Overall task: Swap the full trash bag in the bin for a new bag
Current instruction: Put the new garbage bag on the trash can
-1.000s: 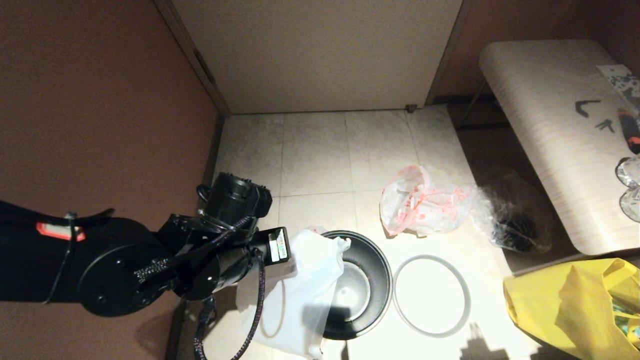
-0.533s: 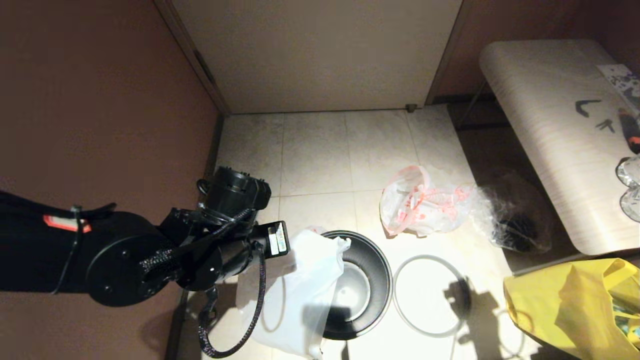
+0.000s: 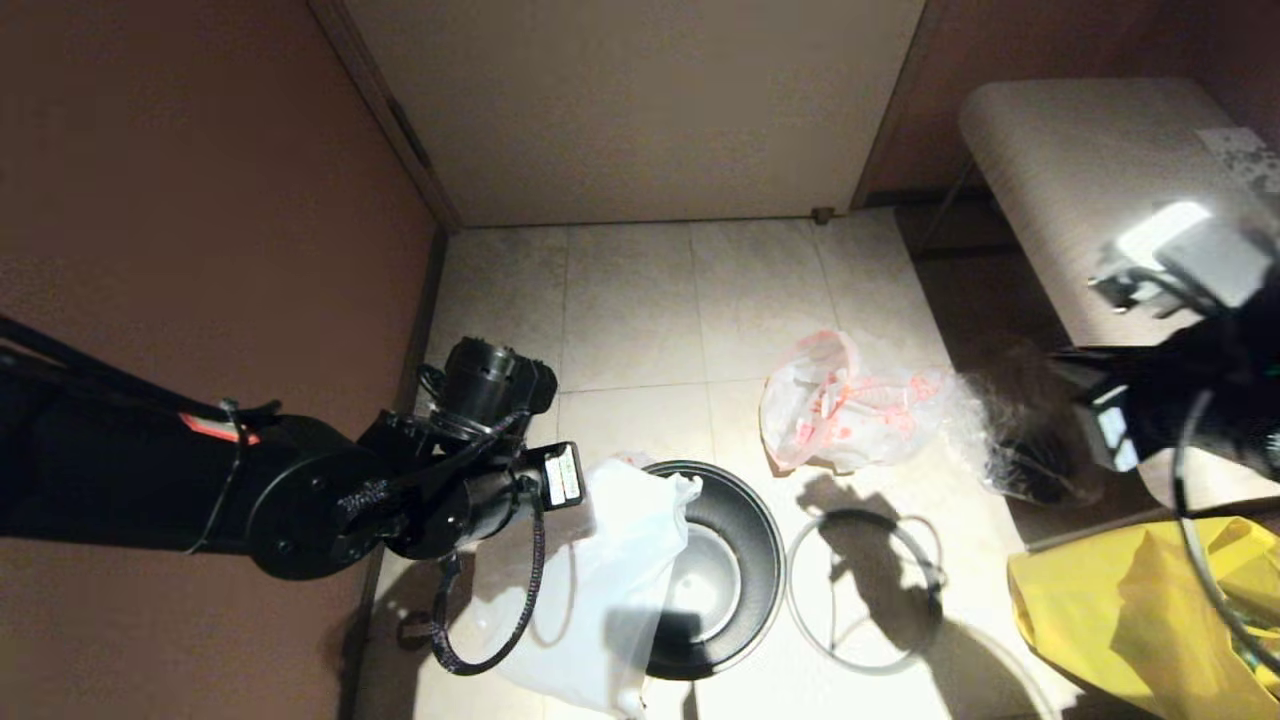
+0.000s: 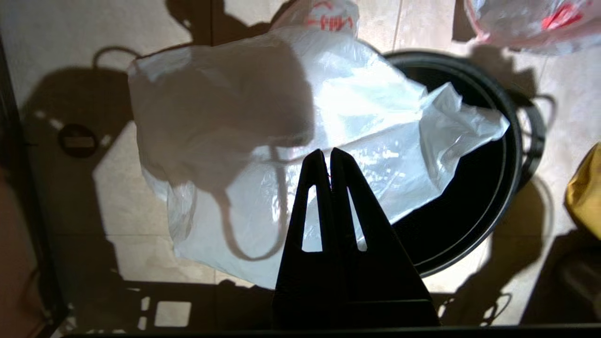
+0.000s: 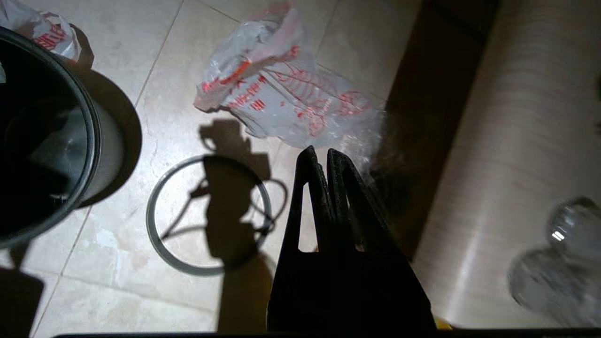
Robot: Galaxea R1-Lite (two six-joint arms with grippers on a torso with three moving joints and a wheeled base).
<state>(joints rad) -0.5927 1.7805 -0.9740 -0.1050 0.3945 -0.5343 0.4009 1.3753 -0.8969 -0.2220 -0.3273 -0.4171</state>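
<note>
The new bag [image 3: 610, 590], smooth and white, drapes over the left rim of the black bin [image 3: 775, 560] and down to the floor. In the left wrist view it [image 4: 357, 108] covers part of the bin [image 4: 469, 211]. My left gripper [image 4: 327, 152] is shut, its tips empty above that bag. The full trash bag [image 3: 850, 410], lumpy with red print, lies on the tiles beyond the bin. My right gripper [image 5: 323, 152] is shut and empty, hanging in the air just short of the full trash bag [image 5: 291, 103]. The bin's grey hoop [image 3: 862, 590] lies on the floor to its right.
A clear crinkly bag [image 3: 1020, 450] with dark contents lies right of the full bag. A yellow bag [image 3: 1130, 610] sits at the front right, below a pale table [image 3: 1060, 190]. A brown wall [image 3: 200, 200] runs close along the left; a door closes the back.
My right arm has come into the head view from the right, and its shadow now falls across the hoop. The left arm has sunk a little. The new bag lies unchanged.
</note>
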